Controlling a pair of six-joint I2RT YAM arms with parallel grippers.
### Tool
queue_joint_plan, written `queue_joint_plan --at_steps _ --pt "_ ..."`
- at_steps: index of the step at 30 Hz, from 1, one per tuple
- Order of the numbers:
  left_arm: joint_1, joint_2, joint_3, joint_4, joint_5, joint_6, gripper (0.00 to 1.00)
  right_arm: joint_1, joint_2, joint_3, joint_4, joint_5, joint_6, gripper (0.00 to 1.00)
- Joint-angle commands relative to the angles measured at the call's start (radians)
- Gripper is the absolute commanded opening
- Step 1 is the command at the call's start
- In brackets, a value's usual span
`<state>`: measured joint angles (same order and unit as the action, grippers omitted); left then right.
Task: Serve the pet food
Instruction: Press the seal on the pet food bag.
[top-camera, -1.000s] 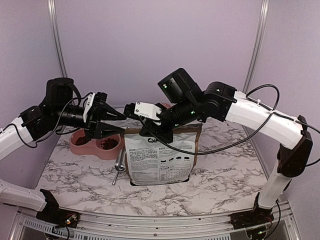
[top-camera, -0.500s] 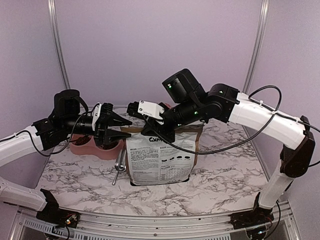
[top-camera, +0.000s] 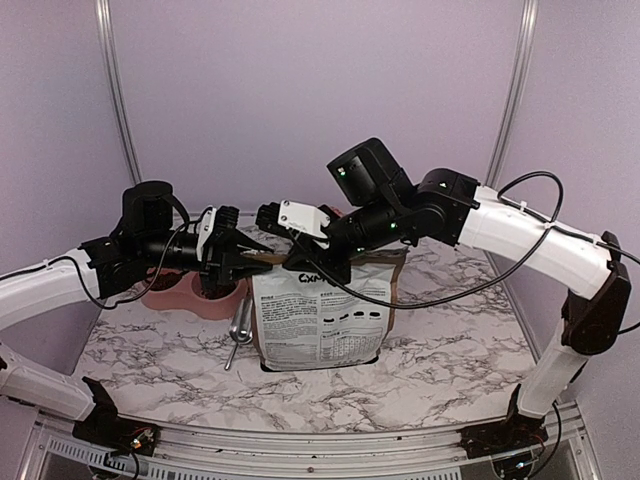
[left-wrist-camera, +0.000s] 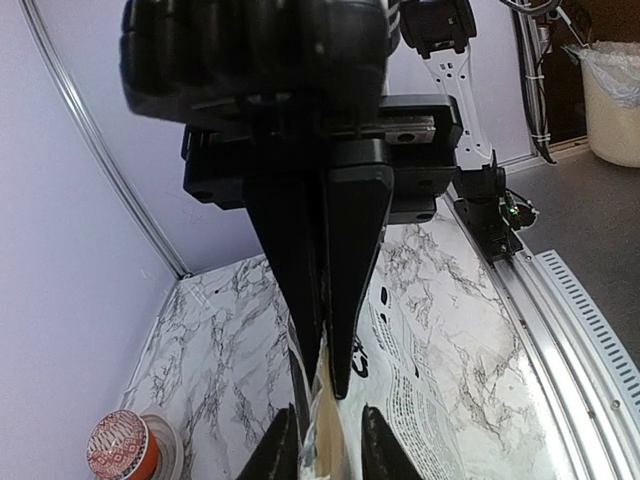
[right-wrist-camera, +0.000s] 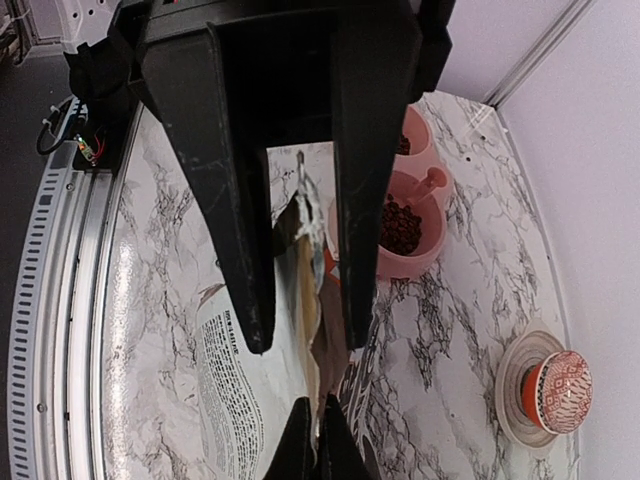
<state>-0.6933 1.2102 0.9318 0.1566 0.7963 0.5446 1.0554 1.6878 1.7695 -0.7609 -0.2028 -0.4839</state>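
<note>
The white-and-brown printed bag (top-camera: 320, 320) stands upright mid-table. My right gripper (right-wrist-camera: 320, 425) is shut on the bag's top edge (right-wrist-camera: 312, 300), pinching it from above. My left gripper (left-wrist-camera: 325, 445) has come in from the left; its fingers (right-wrist-camera: 240, 210) straddle the same edge at the bag's left corner. They are narrow but open, with a small gap still showing. The pet food (right-wrist-camera: 400, 226), dark reddish-brown kibble, lies in the pink double bowl (right-wrist-camera: 432, 245) just left of the bag; the left gripper (top-camera: 258, 260) partly hides that bowl in the top view.
A metal scoop (top-camera: 238, 335) lies on the marble between bowl and bag. A small orange cup with a red-and-white patterned top stands on a small plate near the back wall, also in the left wrist view (left-wrist-camera: 120, 450). The table's railed front edge (left-wrist-camera: 590, 320) runs past the bag.
My left arm has swung right from over the bowl to the bag's top left corner, and its jaws have narrowed around the edge. The right gripper has kept its hold.
</note>
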Motion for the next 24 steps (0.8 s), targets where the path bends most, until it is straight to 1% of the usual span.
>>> queue_joint_plan --at_steps 1,5,10,11,12,13,14,15,17,20,22,24 --pt "-0.017 0.022 0.024 0.028 0.032 -0.024 0.13 -0.018 -0.044 -0.017 0.021 -0.032 -0.015 0.0" --pt "-0.029 0.03 0.019 0.028 0.004 -0.007 0.0 -0.025 -0.051 -0.03 0.032 -0.046 -0.017 0.0" --pt "-0.035 0.022 0.014 0.029 -0.021 0.002 0.0 -0.033 -0.055 -0.041 0.039 -0.056 -0.022 0.0" --pt "-0.036 0.017 0.011 0.029 -0.026 0.002 0.0 -0.035 -0.056 -0.043 0.033 -0.05 -0.023 0.03" --pt "-0.037 0.015 0.009 0.029 -0.034 0.004 0.0 -0.038 -0.058 -0.042 0.027 -0.04 -0.025 0.16" --pt "-0.037 0.012 0.007 0.03 -0.038 0.005 0.0 -0.044 -0.062 -0.044 0.022 -0.034 -0.027 0.26" --pt "-0.037 0.009 0.008 0.029 -0.039 0.005 0.0 -0.05 -0.066 -0.046 0.017 -0.031 -0.03 0.35" --pt "-0.037 0.009 0.011 0.028 -0.037 0.005 0.0 -0.056 -0.072 -0.049 0.012 -0.03 -0.035 0.38" --pt "-0.037 0.006 0.013 0.025 -0.031 0.002 0.0 -0.066 -0.08 -0.055 0.008 -0.029 -0.039 0.39" --pt "-0.037 -0.001 0.013 0.023 -0.031 0.003 0.0 -0.073 -0.086 -0.067 0.004 -0.027 -0.043 0.37" --pt "-0.037 -0.004 0.013 0.02 -0.031 0.005 0.0 -0.074 -0.084 -0.068 -0.002 -0.019 -0.045 0.35" --pt "-0.037 -0.007 0.015 0.016 -0.032 0.007 0.0 -0.075 -0.078 -0.063 -0.01 -0.014 -0.048 0.3"
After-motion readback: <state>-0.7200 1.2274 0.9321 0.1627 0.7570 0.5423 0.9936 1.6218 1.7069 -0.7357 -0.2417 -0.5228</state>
